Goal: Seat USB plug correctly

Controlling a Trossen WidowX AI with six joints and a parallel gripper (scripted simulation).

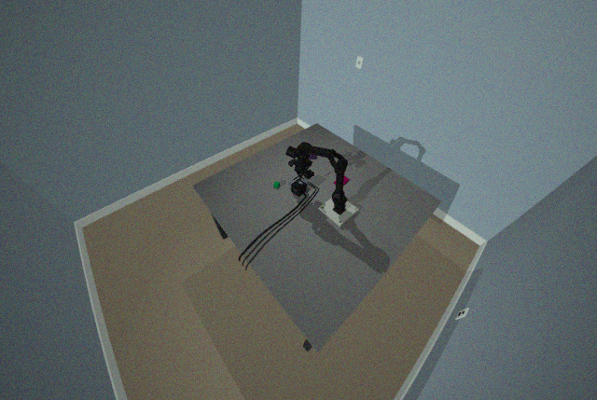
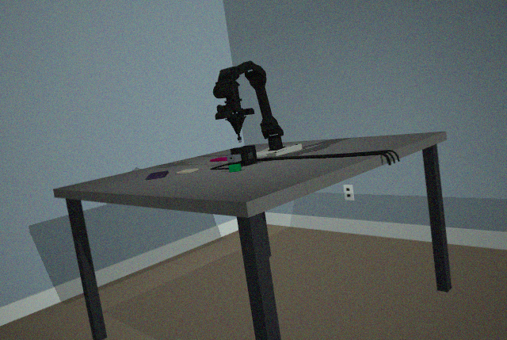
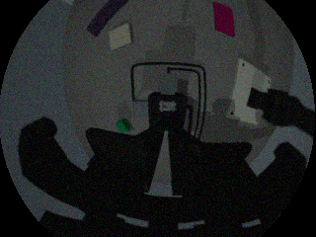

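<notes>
The black power cube (image 1: 298, 187) (image 2: 247, 154) stands near the middle of the grey table (image 1: 313, 280) (image 2: 229, 192). My gripper (image 1: 302, 174) (image 2: 238, 135) (image 3: 166, 122) points straight down a short way above the cube's top. It is shut on the small USB plug (image 2: 239, 139) (image 3: 169, 103), which hangs clear of the socket. In the wrist view the fingers hide most of the cube, and I cannot tell which way round the plug faces.
Black cables (image 1: 274, 229) (image 2: 327, 156) run from the cube over the table edge. A green block (image 1: 276, 185) (image 2: 234, 167) (image 3: 121, 125) lies beside the cube. Magenta (image 2: 218, 159) (image 3: 224, 18), beige (image 2: 187, 170) (image 3: 120, 38) and purple (image 2: 157, 174) (image 3: 107, 15) flat cards lie nearby. The arm's white base plate (image 1: 349, 214) (image 2: 291, 148) sits behind the cube.
</notes>
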